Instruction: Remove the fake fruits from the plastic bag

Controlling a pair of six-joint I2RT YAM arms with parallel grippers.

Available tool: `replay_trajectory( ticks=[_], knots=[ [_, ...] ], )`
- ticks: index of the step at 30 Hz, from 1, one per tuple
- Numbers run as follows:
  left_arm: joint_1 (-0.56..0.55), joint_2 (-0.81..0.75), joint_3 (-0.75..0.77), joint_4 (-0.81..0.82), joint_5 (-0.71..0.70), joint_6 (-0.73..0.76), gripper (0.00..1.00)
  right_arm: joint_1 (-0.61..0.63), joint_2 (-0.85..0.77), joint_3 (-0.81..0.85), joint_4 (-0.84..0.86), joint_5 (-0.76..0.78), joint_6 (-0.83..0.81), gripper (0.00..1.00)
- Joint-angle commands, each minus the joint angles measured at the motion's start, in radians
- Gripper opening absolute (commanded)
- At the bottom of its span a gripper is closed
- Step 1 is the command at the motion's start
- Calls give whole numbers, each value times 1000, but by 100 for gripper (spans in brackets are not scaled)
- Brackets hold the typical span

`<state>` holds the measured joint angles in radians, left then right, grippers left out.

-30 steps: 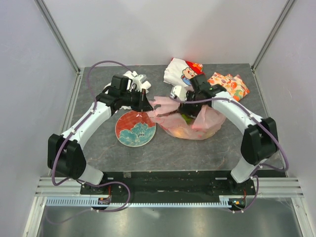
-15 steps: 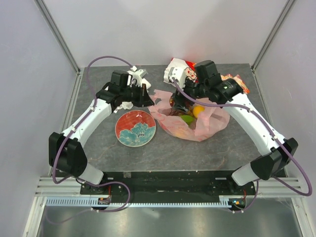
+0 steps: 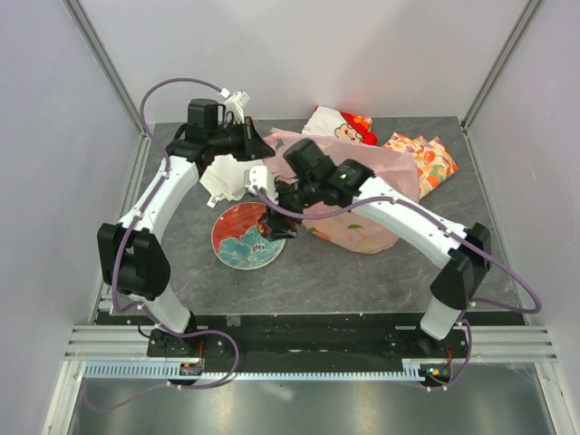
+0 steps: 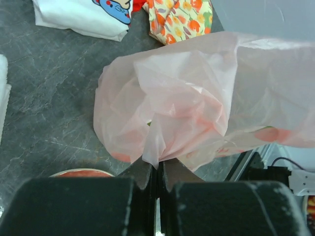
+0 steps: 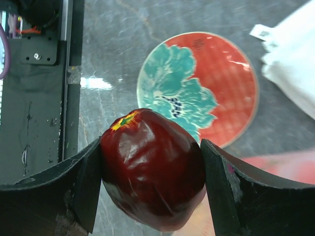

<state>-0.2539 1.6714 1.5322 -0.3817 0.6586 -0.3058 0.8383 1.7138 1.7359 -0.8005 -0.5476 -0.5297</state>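
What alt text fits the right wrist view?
The right gripper clamps a glossy dark red plastic apple over a round red plate with a teal flower pattern, which lies on a grey marbled table.

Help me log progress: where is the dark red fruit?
Top view, centre: the fruit sits in the right claw over the red plate's edge, beside the plastic bag.

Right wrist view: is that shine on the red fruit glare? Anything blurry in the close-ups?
Right wrist view: yes, soft highlights on the glossy dark red plastic fruit, brighter glints on the red plate with teal flower. Left wrist view: black fingers at the bottom blurred, thin pale pink plastic bag sharp.
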Motion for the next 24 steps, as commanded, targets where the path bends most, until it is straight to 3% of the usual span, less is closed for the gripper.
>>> replay_trajectory(
  ticks=[1, 7, 14, 22, 24],
  knots=[
    [33, 10, 20, 56, 98, -110, 2, 68, 49, -116, 189, -19, -12, 48],
    [54, -13, -26, 79, 128, -174, 2, 110, 161, -196, 380, 60, 11, 49],
    [54, -25, -26, 92, 128, -176, 2, 130, 300, -150, 412, 147, -21, 50],
    [54, -42, -41, 104, 124, -174, 2, 133, 339, -148, 454, 187, 8, 60],
    [54, -47, -49, 109, 125, -174, 2, 137, 342, -145, 445, 183, 7, 69]
  ],
)
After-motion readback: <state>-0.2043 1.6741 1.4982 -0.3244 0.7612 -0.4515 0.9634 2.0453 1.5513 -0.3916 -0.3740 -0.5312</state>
